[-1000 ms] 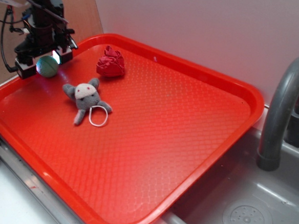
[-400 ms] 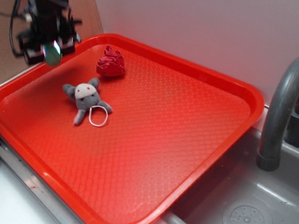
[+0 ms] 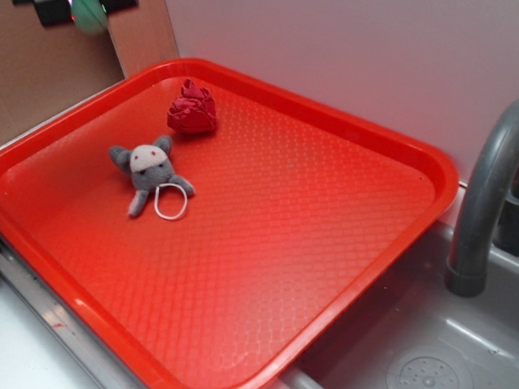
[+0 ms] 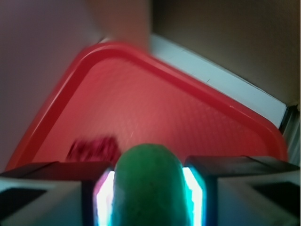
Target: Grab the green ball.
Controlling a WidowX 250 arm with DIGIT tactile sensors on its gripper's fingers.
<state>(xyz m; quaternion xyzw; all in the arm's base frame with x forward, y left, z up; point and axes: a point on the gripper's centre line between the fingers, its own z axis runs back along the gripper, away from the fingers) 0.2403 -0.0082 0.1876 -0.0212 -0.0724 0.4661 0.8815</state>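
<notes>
The green ball [image 3: 88,11] hangs high in the air at the top left of the exterior view, squeezed between the two fingers of my gripper [image 3: 84,0], which is shut on it. Only the fingertips show there; the arm is cut off by the frame's top edge. In the wrist view the green ball [image 4: 148,186] fills the gap between the glowing pads [image 4: 104,200], with the red tray [image 4: 197,117] far below.
On the red tray [image 3: 310,242] lie a dark red cloth lump [image 3: 192,111] and a grey plush toy [image 3: 147,171] with a white ring. A grey sink [image 3: 426,366] and faucet [image 3: 490,188] stand at the right. A brown wall panel rises behind the gripper.
The gripper has risen from the tray's far left corner with the green ball held in it, now well above the tray. The cloth lump and plush toy have not moved.
</notes>
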